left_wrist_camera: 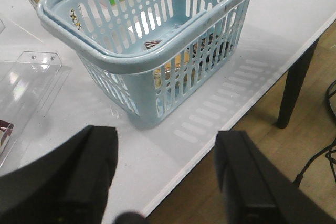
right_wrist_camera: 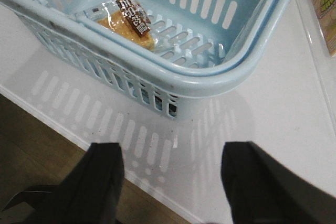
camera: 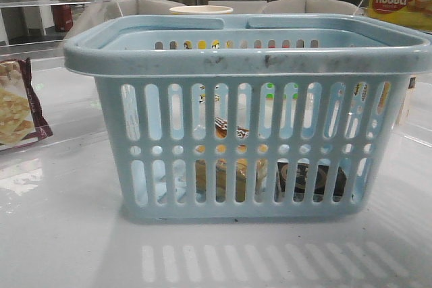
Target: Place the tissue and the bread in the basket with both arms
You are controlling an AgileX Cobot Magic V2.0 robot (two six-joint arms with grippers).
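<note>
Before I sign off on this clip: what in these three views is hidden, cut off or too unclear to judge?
- Tissue: front view shows only dark patches through the basket slots; its print is unreadable.
- Bread: right wrist view shows it inside, but the near basket rim cuts off its lower part.
- Left gripper and right gripper: finger bases run off the frame edge in their wrist views; neither appears in the front view.
- Cracker packet: cropped by the front view's left edge.

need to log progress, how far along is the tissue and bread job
It looks finished. The bread lies inside the basket, and the tissue shows through the slots beside it. The left gripper and right gripper hang open and empty. Nothing appears left.
</note>
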